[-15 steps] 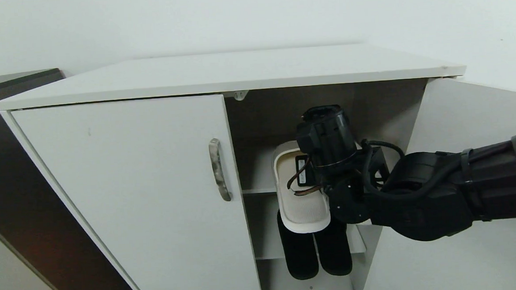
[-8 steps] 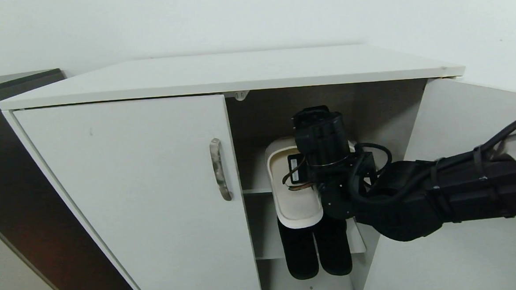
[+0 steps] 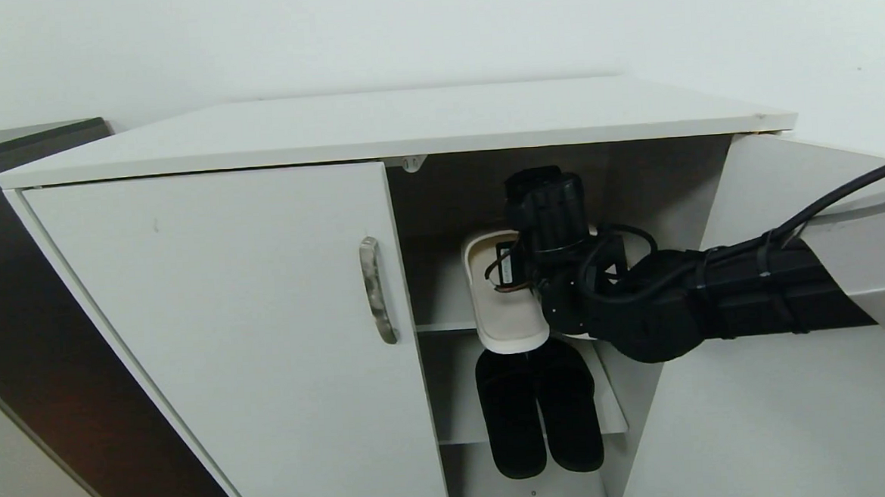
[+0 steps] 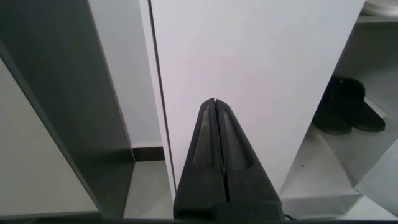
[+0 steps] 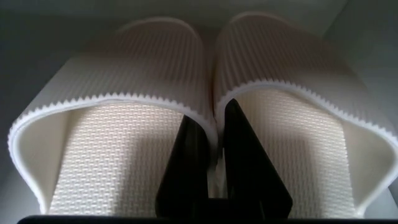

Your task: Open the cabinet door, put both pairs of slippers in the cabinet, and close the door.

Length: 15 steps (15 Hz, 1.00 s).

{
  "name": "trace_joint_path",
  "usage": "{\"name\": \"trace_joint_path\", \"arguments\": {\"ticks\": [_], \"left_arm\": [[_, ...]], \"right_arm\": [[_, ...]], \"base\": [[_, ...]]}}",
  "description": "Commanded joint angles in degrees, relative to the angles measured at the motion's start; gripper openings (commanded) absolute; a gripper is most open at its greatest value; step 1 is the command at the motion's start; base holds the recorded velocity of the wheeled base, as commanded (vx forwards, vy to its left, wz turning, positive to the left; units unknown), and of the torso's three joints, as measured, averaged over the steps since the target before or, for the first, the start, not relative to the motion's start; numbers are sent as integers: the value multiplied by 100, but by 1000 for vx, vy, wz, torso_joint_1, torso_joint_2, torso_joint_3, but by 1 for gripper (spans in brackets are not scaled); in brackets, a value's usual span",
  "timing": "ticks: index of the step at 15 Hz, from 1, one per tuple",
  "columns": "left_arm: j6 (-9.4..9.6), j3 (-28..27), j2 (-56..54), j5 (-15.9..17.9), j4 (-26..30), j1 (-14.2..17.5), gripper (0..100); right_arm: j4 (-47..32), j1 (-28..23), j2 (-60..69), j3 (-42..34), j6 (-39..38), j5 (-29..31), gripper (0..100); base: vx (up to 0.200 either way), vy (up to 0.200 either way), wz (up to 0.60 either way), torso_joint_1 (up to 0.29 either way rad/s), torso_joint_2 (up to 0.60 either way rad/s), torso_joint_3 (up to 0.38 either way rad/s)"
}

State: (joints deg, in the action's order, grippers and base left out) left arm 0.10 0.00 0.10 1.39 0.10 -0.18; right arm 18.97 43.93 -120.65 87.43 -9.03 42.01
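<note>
The white cabinet [image 3: 405, 122] has its right door [image 3: 762, 413] swung open and its left door [image 3: 227, 328] closed. A pair of black slippers [image 3: 538, 418] [image 4: 348, 115] lies on the lower shelf, heels over its front edge. My right gripper [image 5: 214, 118] is shut on the touching inner edges of the pair of white slippers [image 5: 124, 155] [image 3: 503, 313]. It holds them at the upper shelf [image 3: 439, 327], heels past the shelf's front edge. My left gripper [image 4: 214, 102] is shut on nothing, low in front of the closed left door.
A metal handle [image 3: 373, 290] sits on the closed left door's right edge. A dark brown piece of furniture [image 3: 38, 338] stands a little way from the cabinet's left side. The open right door lies just under my right arm.
My right arm has pushed deeper into the cabinet, carrying the white slippers in over the upper shelf. This has uncovered more of the black slippers below.
</note>
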Motion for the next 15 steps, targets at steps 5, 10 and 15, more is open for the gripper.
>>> {"name": "trace_joint_path", "arguments": {"ticks": [5, 10, 15], "left_arm": [[-1, 0, -1, -7, -1, 1, 0], [-1, 0, -1, -7, -1, 1, 0], [-10, 0, -1, -7, -1, 1, 0]], "right_arm": [[-201, -96, -380, 477, -37, 0, 0], [-209, -131, -521, 635, -37, 0, 100], [-209, -96, -424, 494, -37, 44, 100]], "base": [[0, 0, 0, 0, 0, 0], [0, 0, 0, 0, 0, 0], [0, 0, 0, 0, 0, 0]]}}
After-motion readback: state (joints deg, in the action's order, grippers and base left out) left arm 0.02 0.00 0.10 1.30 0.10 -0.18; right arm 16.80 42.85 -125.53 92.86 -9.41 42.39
